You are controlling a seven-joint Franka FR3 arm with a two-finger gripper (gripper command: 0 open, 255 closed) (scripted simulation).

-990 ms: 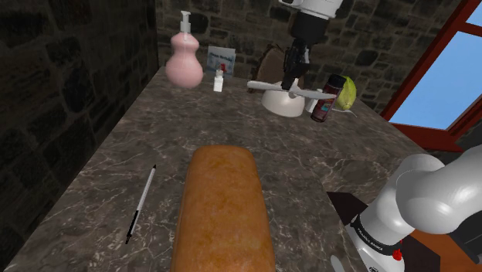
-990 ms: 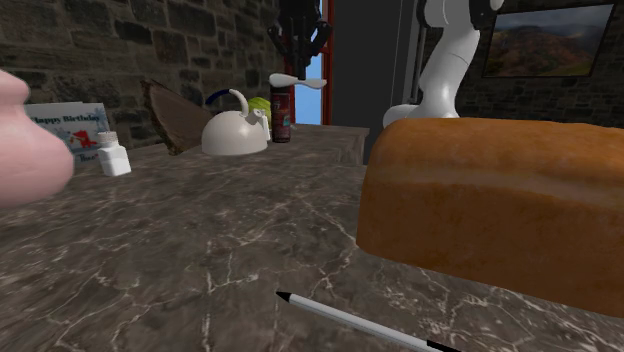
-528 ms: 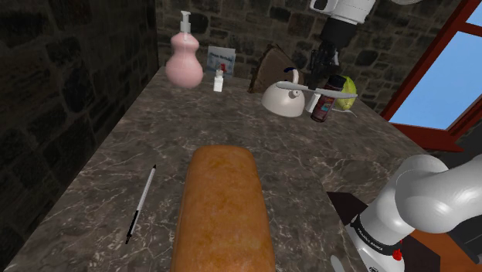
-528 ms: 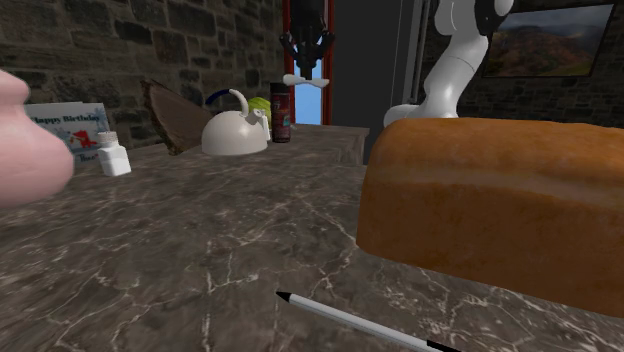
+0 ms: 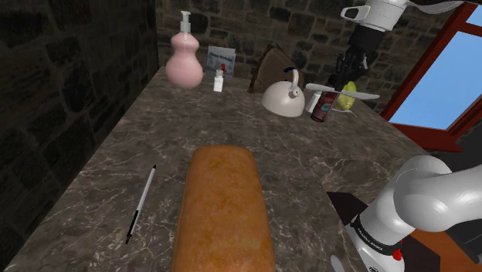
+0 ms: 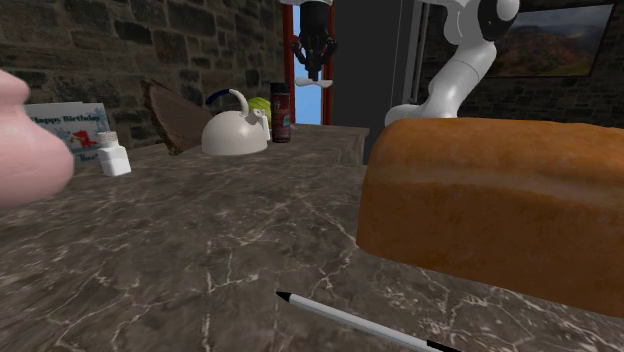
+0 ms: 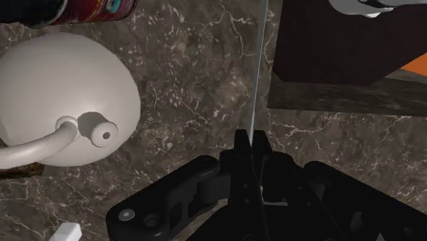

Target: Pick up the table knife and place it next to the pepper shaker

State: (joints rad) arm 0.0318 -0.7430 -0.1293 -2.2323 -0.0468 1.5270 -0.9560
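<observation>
A thin white table knife (image 5: 364,95) hangs level in the air, clasped near its middle by my gripper (image 5: 341,82), which is shut on it. It hovers over the counter to one side of the pepper shaker (image 5: 323,107), a dark bottle with a red label, beside the white kettle (image 5: 283,100). In the second exterior view the gripper (image 6: 313,74) holds the knife (image 6: 311,87) above and to the right of the shaker (image 6: 281,111). In the wrist view the black fingers (image 7: 243,154) pinch the knife (image 7: 257,68), seen edge-on, over the marble counter, with the kettle (image 7: 61,96) and shaker (image 7: 82,9) to one side.
A large bread loaf (image 5: 222,209) lies mid-counter with a pen (image 5: 140,204) beside it. A pink soap dispenser (image 5: 184,62), a small white bottle (image 5: 219,80) and a birthday card (image 5: 222,57) stand at the back. A yellow-green thing (image 5: 349,94) sits behind the shaker. The counter's edge lies just beyond it.
My gripper has carried the knife toward the shoulder view's right, from over the kettle to over the counter beside the pepper shaker. It stayed shut on the knife.
</observation>
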